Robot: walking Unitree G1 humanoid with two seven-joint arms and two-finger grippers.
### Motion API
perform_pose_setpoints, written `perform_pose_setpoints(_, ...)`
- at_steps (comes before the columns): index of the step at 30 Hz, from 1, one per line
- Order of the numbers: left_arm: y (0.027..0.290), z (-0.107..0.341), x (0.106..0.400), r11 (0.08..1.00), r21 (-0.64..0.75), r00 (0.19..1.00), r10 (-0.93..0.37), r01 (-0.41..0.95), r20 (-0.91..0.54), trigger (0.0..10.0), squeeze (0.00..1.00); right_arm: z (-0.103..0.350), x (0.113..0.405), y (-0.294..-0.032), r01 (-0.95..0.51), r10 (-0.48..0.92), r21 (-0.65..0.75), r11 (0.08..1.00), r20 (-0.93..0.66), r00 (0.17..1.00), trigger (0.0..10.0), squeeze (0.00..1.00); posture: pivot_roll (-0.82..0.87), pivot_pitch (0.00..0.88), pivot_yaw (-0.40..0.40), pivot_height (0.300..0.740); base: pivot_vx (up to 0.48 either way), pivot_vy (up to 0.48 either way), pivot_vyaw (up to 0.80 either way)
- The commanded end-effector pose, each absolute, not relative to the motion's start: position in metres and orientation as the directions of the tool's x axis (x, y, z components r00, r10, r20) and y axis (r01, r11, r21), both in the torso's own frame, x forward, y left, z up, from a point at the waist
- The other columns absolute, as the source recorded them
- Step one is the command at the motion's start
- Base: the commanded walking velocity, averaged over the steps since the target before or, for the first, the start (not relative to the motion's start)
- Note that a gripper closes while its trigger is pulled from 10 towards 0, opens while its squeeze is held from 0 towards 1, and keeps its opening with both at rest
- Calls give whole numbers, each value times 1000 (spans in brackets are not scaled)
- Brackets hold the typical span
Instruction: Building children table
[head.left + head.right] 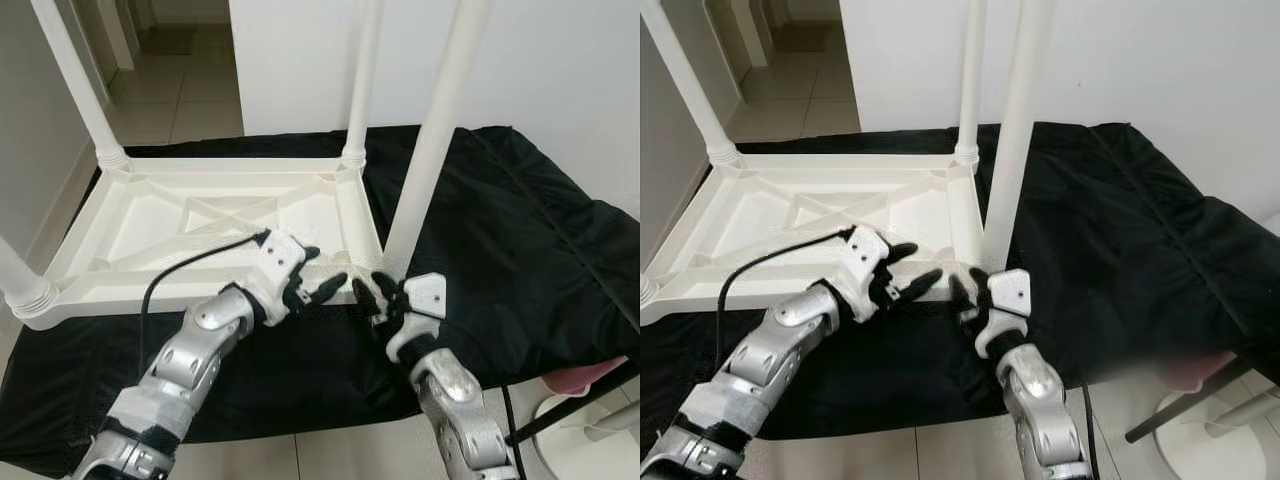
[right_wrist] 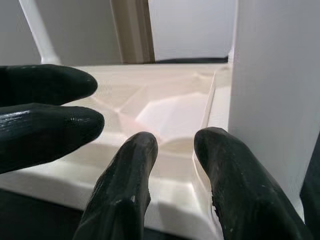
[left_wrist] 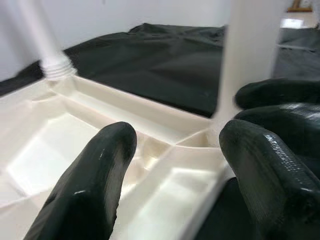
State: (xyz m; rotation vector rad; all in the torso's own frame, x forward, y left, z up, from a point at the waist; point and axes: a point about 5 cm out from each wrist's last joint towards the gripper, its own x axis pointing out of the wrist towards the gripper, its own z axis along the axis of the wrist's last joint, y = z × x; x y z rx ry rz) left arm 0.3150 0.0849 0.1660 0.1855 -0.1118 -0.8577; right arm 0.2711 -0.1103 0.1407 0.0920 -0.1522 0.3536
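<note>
Upside-down white table [image 1: 200, 225] on black cloth [image 1: 520, 240], legs up, long axis 9-to-3.
I see my left claw [image 1: 318, 284] and right claw [image 1: 372, 296], both spread open, at the near-right leg [image 1: 432, 140], holding nothing.

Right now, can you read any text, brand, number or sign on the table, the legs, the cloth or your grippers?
None can be read.
Table: plain white moulded ribs, no lettering.
Legs: plain white.
Cloth: plain black.
Left gripper and right gripper: no label that I can make out.
</note>
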Motion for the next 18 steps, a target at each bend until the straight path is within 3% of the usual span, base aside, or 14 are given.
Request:
perform_pose_setpoints(1,96,162,323,715,223,732,-681,662,12,10000,0,135,274,-113,-341,329,77,937,136,934,10000,0,-66,0,-7,740,0,0,0)
perform_pose_setpoints(10,106,153,327,698,275,738,-672,661,-67,10000,0,133,277,-126,-293,284,64,954,126,951,10000,0,-66,0,1,740,0,0,0)
perform_pose_setpoints(12,111,139,326,684,294,738,-661,668,-140,10000,0,130,279,-141,-234,226,57,971,116,967,10000,0,-72,0,6,740,0,0,0)
perform_pose_setpoints(18,109,128,323,669,298,729,-661,681,-180,10000,0,127,282,-163,-154,148,44,987,107,983,10000,0,-79,0,10,740,0,0,0)
